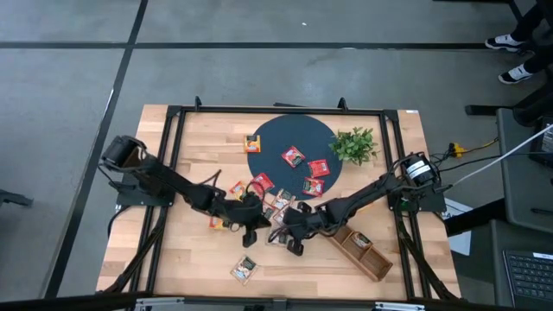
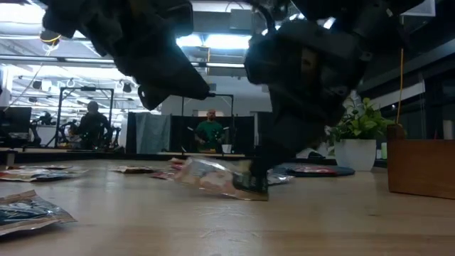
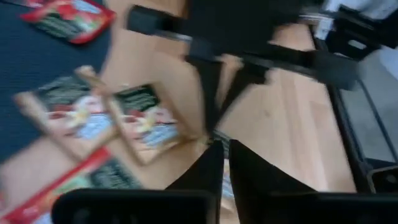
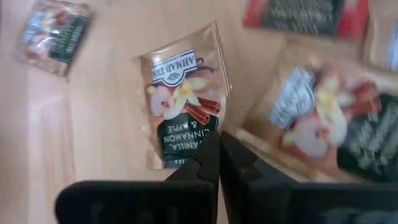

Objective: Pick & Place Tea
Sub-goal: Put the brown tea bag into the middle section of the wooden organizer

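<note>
Several small square tea packets lie on the dark round mat (image 1: pixel 275 134) and on the wooden table around it, for instance a red one (image 1: pixel 292 156) and one alone near the front edge (image 1: pixel 244 269). My right gripper (image 1: pixel 290 235) is low at the table's middle. It is shut on a green-and-white vanilla packet (image 4: pixel 183 106), which also shows in the low view (image 2: pixel 213 178). My left gripper (image 1: pixel 252 226) hovers just left of it with its fingers (image 3: pixel 214 165) shut and nothing plainly between them. My right gripper pinches the vanilla packet's dark printed end, at its edge (image 4: pixel 189 160), between its two fingers. The fingers slant down from the table's right side. In the low view the packet sits tilted at table height, its held end (image 2: pixel 249 189) lowest; I cannot tell whether it is clear of the wood.
A long wooden tray (image 1: pixel 363 250) lies at the front right, close in front of my right arm. A small green plant (image 1: pixel 354 145) stands at the back right beside the mat. More packets (image 1: pixel 278 203) lie crowded between the two grippers. Bare wood shows at the front left.
</note>
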You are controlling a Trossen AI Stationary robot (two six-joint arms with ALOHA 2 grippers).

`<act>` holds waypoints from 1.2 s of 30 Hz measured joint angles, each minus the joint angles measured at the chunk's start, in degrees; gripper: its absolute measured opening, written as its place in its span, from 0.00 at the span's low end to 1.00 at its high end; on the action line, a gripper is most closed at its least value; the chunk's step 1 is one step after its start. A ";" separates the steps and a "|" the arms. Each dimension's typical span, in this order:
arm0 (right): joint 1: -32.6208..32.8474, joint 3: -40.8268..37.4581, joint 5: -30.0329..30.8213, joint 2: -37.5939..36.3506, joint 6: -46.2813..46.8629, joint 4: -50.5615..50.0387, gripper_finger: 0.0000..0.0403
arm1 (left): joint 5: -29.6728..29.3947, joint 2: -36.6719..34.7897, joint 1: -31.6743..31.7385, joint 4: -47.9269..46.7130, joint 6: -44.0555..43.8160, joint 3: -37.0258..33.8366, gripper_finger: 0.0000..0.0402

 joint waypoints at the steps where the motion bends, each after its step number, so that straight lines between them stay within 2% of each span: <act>1: -0.15 0.49 0.09 0.00 -1.31 0.09 0.02 | 0.39 -0.60 0.68 -0.84 -0.05 0.00 0.09; 11: -2.86 6.84 0.35 -0.11 -12.09 -0.85 0.01 | 9.48 -2.00 4.80 -6.34 -2.56 0.00 0.29; 18: -4.34 8.83 0.33 -0.11 -13.68 -1.22 0.02 | 12.09 -2.00 4.69 -6.96 0.46 0.04 0.34; 23: -4.73 8.90 0.27 -0.15 -13.69 -1.15 0.02 | 12.57 -2.02 4.72 -9.97 0.98 0.09 0.34; 29: -4.69 8.90 -2.23 -0.15 -13.43 0.11 0.02 | 10.06 -2.02 4.72 -14.11 1.84 0.09 0.32; 32: -4.81 8.90 -2.25 -0.15 -13.41 0.09 0.02 | 10.17 -2.04 4.72 -14.15 4.31 0.09 0.24; 36: -5.26 8.87 -2.47 -0.15 -13.56 0.04 0.02 | 11.07 -2.04 4.71 -14.13 5.97 0.09 0.09</act>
